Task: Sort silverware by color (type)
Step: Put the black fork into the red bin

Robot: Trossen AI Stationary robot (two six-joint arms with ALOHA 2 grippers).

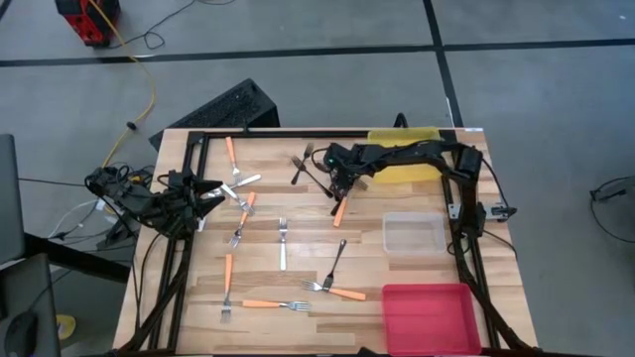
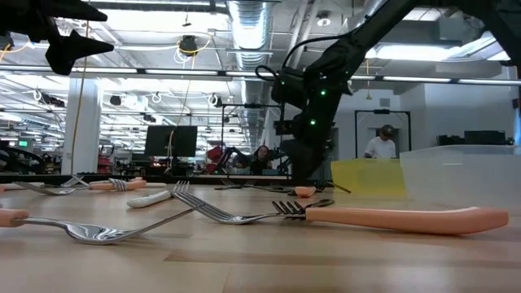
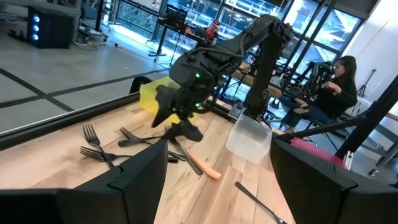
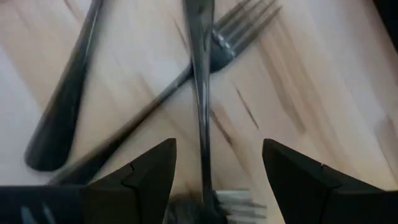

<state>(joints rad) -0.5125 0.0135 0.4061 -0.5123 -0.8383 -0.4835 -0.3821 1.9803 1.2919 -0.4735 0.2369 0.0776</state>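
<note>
Several dark forks (image 4: 202, 93) lie crossed on the wood at the table's far middle (image 1: 306, 165). My right gripper (image 4: 217, 186) points steeply down over them, open. Its fingers stand on either side of one dark fork's handle (image 4: 203, 143), and I cannot see them touch it. An orange-handled fork (image 1: 340, 211) lies just near of that gripper (image 1: 340, 184). More orange forks (image 1: 273, 304), a pale fork (image 1: 243, 182) and a silver fork (image 1: 283, 245) lie scattered flat on the table. My left gripper (image 1: 213, 190) waits open and level at the table's left side.
A yellow bin (image 1: 417, 171) stands at the far right, partly under my right arm. A clear bin (image 1: 415, 234) and a red bin (image 1: 427, 312) stand nearer along the right edge. A black frame (image 1: 189, 159) borders the table. People sit in the room beyond (image 3: 339, 81).
</note>
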